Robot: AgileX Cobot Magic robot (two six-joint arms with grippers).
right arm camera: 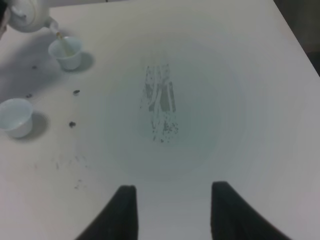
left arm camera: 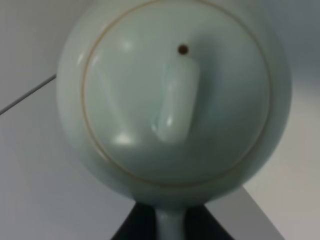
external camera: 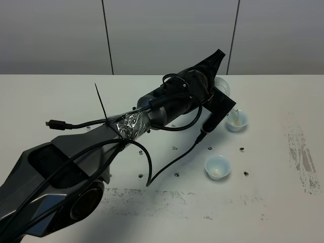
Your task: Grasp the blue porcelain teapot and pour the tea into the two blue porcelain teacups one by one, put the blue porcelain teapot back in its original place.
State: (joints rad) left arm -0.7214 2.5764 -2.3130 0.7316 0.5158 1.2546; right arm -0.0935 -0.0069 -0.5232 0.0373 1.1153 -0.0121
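The blue porcelain teapot (left arm camera: 175,95) fills the left wrist view from above, its knobbed lid facing the camera. My left gripper (left arm camera: 170,234) is shut on its handle. In the high view the teapot (external camera: 223,85) is mostly hidden behind the left gripper (external camera: 220,96) and is held tilted over the far teacup (external camera: 236,120). In the right wrist view the teapot (right arm camera: 26,15) runs a thin stream of tea from its spout into that teacup (right arm camera: 66,52). The near teacup (external camera: 217,166) stands apart and also shows in the right wrist view (right arm camera: 15,116). My right gripper (right arm camera: 172,215) is open and empty over bare table.
The white table (external camera: 61,96) has dark scuff marks at the right (external camera: 304,157), which also show in the right wrist view (right arm camera: 161,105), and along the front (external camera: 152,195). Black cables (external camera: 167,167) hang from the left arm over the table's middle. Small dark specks lie around the cups.
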